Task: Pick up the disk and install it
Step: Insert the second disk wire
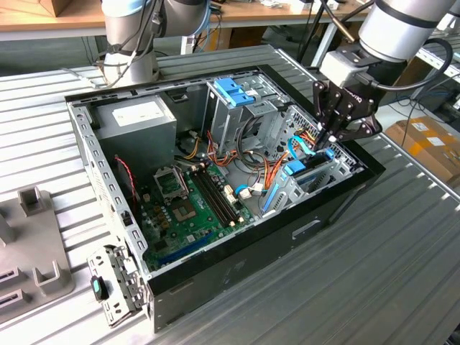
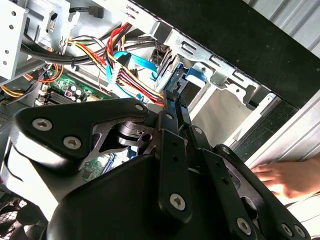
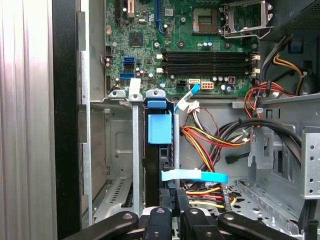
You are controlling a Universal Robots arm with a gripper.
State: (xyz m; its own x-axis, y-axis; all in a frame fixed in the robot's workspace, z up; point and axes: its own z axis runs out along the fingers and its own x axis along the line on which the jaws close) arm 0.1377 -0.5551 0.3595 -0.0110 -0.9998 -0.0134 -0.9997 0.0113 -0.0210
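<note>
The disk (image 1: pixel 296 169) stands on edge in the drive bay at the exterior view's right end of the open computer case (image 1: pixel 237 277). Its light-blue carrier (image 3: pixel 160 129) shows between the bay's metal rails in the first wrist view, and its blue end (image 2: pixel 192 75) shows in the second wrist view. My gripper (image 1: pixel 328 138) hangs straight over the bay. The fingers (image 2: pixel 171 130) meet at their tips, shut, right at the disk's upper end (image 3: pixel 159 165). I cannot tell whether they touch it.
Bundled coloured cables (image 3: pixel 215 140) and a flat blue cable (image 3: pixel 195 175) lie beside the bay. An upright metal cage with a blue bracket (image 1: pixel 233 90), a grey power-supply box (image 1: pixel 136 118) and the motherboard (image 1: pixel 187 208) occupy the case. A person's hand (image 2: pixel 285 180) rests outside the case wall.
</note>
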